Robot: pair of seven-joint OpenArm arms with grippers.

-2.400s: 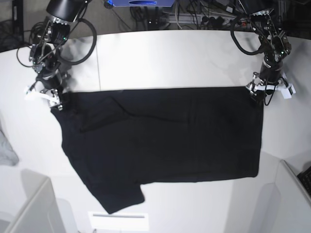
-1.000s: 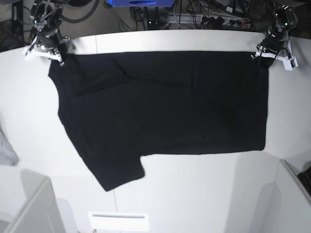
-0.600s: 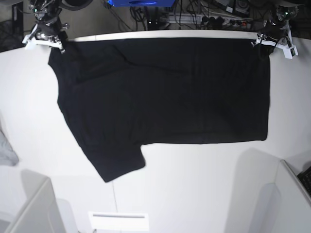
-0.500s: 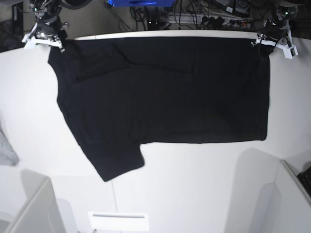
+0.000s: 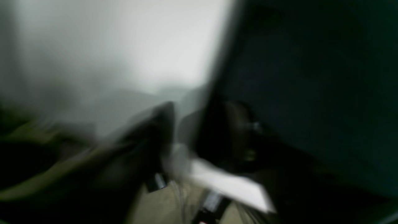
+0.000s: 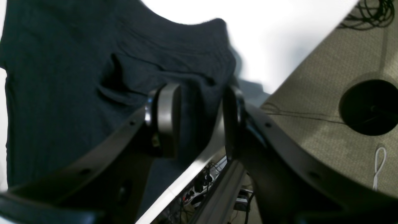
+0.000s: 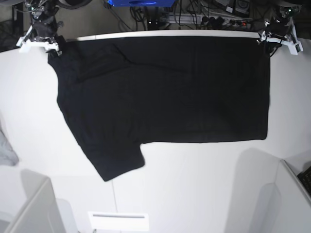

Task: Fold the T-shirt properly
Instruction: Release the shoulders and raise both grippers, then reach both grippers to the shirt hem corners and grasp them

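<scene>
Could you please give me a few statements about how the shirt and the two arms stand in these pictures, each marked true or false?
1. The T-shirt lies spread flat on the white table. True.
2. The T-shirt's top edge runs along the table's far edge. True.
3. The T-shirt is already folded into a small square. False: it is spread wide, with one sleeve sticking out toward the near left of the base view.
4. The right pincer has its jaws pressed together. False: the right wrist view shows a clear gap between them, with dark fabric behind.
5. An orange and purple print shows on the T-shirt. False: only plain black fabric is visible.
6. A grey cloth lies at the base view's left edge. True.
</scene>
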